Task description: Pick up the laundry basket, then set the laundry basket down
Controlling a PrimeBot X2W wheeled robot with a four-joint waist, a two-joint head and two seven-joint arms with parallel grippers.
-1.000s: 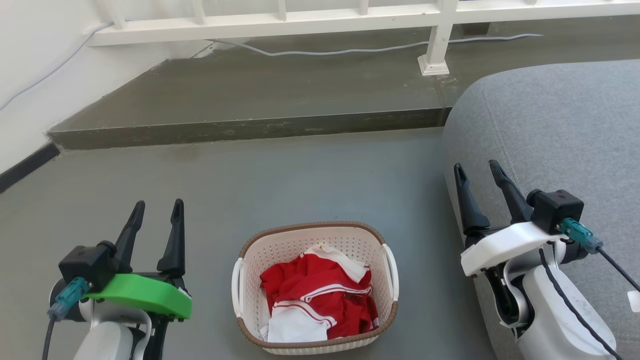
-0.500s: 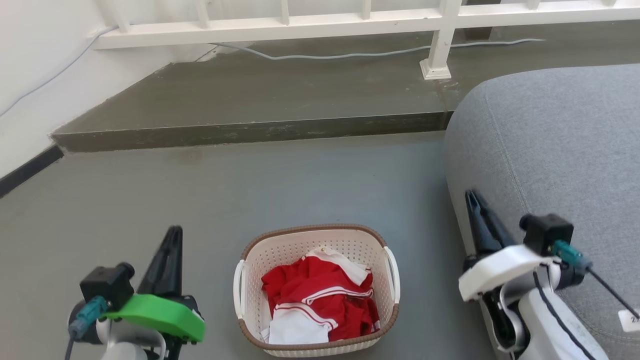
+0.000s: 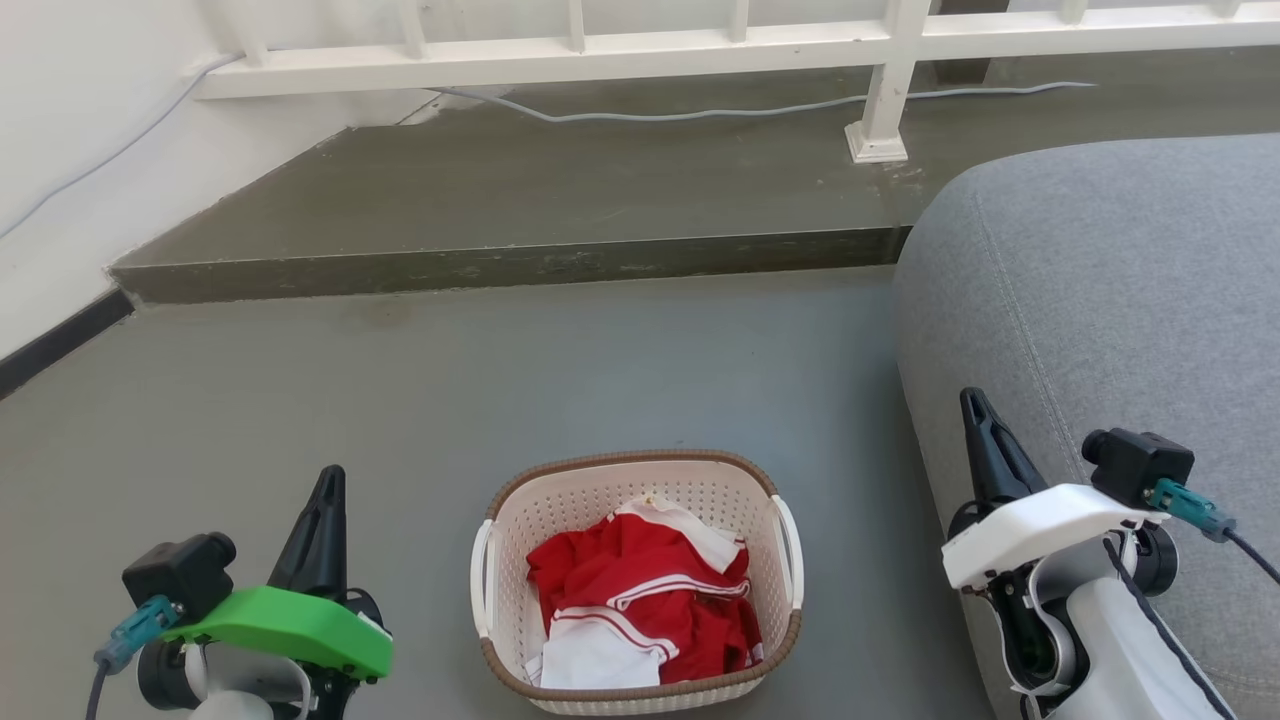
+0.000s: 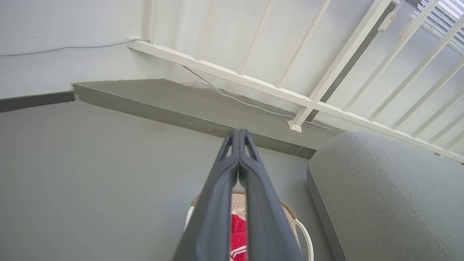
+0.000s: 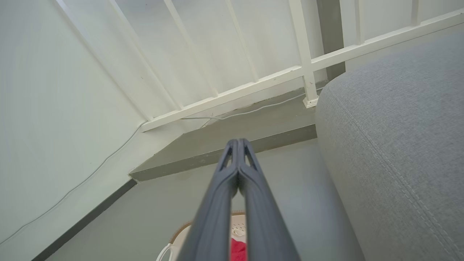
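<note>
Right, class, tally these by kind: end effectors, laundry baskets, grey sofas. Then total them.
End effectors: 2, the left end effector and the right end effector.
Laundry baskets: 1, the laundry basket.
Grey sofas: 1, the grey sofa.
Total: 4

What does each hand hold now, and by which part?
Nothing is held. The left hand and the right hand are both shut on nothing; the laundry basket stands on the floor between them, untouched.
</note>
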